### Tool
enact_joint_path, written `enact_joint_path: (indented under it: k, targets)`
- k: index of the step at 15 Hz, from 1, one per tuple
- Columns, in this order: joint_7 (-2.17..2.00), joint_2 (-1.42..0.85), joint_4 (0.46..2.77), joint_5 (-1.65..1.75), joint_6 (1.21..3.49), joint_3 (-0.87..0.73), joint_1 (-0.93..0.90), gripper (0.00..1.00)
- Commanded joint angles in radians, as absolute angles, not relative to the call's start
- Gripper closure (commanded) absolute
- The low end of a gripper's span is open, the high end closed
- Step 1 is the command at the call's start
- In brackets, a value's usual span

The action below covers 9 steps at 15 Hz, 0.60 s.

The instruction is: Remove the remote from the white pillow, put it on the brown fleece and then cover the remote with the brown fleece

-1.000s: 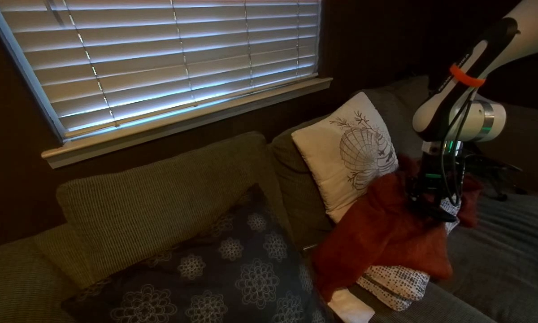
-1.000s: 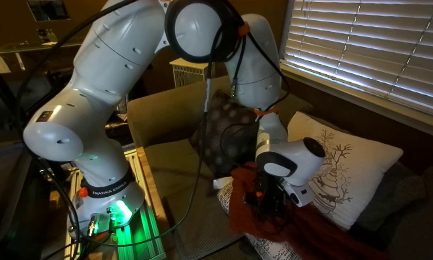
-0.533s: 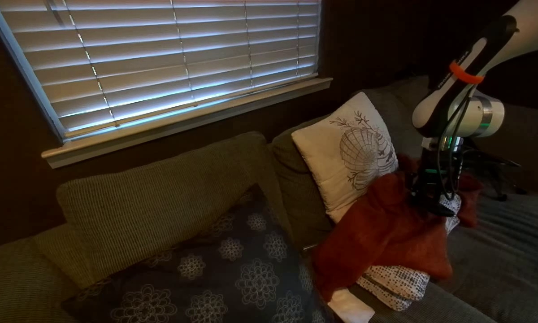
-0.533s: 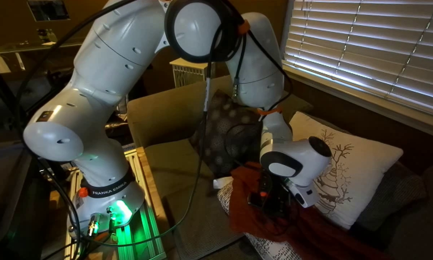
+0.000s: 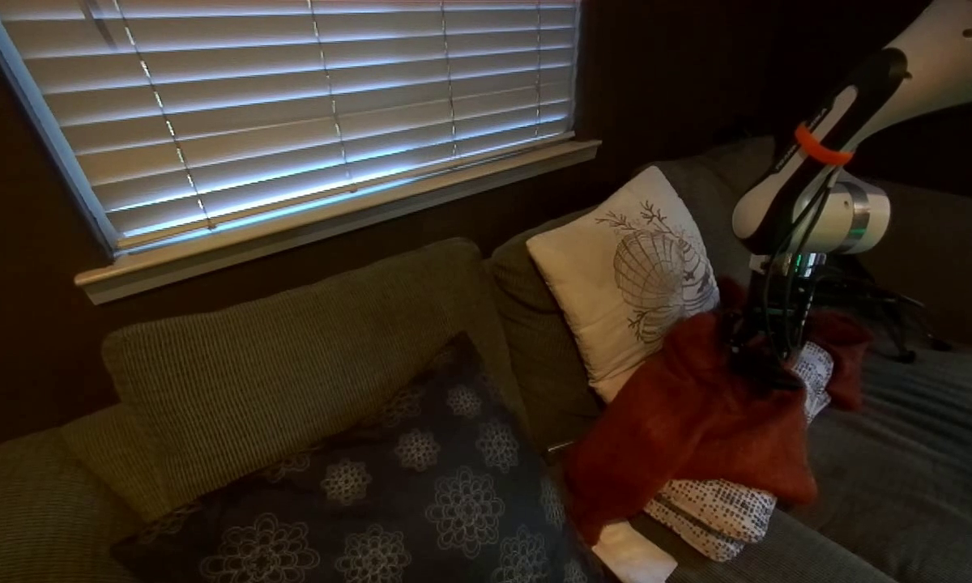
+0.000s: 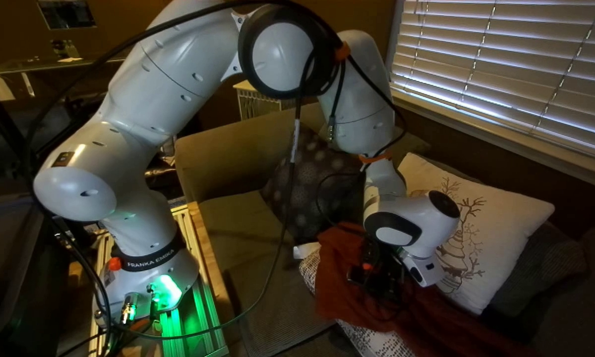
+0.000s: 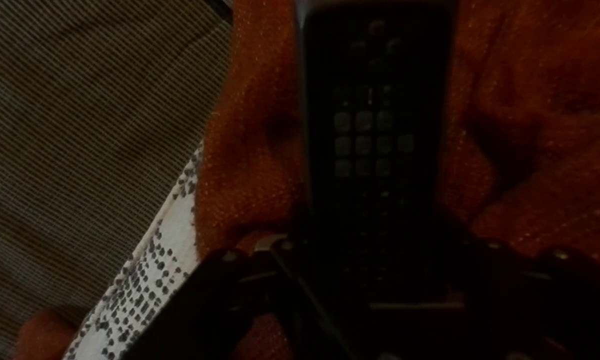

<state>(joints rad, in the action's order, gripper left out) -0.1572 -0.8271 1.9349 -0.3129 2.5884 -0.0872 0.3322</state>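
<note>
In the wrist view the black remote (image 7: 375, 130) points away from my gripper (image 7: 382, 247), whose fingers close on both its long sides. Rust-brown folds of the brown fleece (image 7: 260, 165) lie under it; any contact cannot be made out. In both exterior views the gripper (image 5: 765, 368) is low over the fleece (image 5: 697, 421), and a dark end of the remote (image 6: 358, 275) juts from the gripper (image 6: 379, 277). The white pillow (image 5: 648, 259) with its shell print leans on the sofa back, beside the fleece, nothing seen on its visible face.
A dark grey cushion (image 5: 421, 486) with pale flower dots leans nearby. The white patterned cloth (image 5: 721, 510) sticks out beneath the fleece, near a small white piece (image 5: 632, 555). A sofa backrest (image 5: 308, 356) and window sill (image 5: 356, 214) bound the scene. Cables (image 6: 322, 188) hang along the arm.
The gripper, with the remote in it, has shifted a little toward the white pillow across the fleece. Fleece and cushions look unmoved.
</note>
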Motion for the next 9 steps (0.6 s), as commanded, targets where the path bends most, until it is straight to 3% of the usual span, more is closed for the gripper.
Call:
enact_joint_path:
  k: [1,9]
  targets:
    - [-0.211,-0.872,1.882,-0.314,2.567,-0.118,0.299,0.64]
    - [-0.282,-0.892,1.851,-0.309,2.597,-0.160,0.255,0.64]
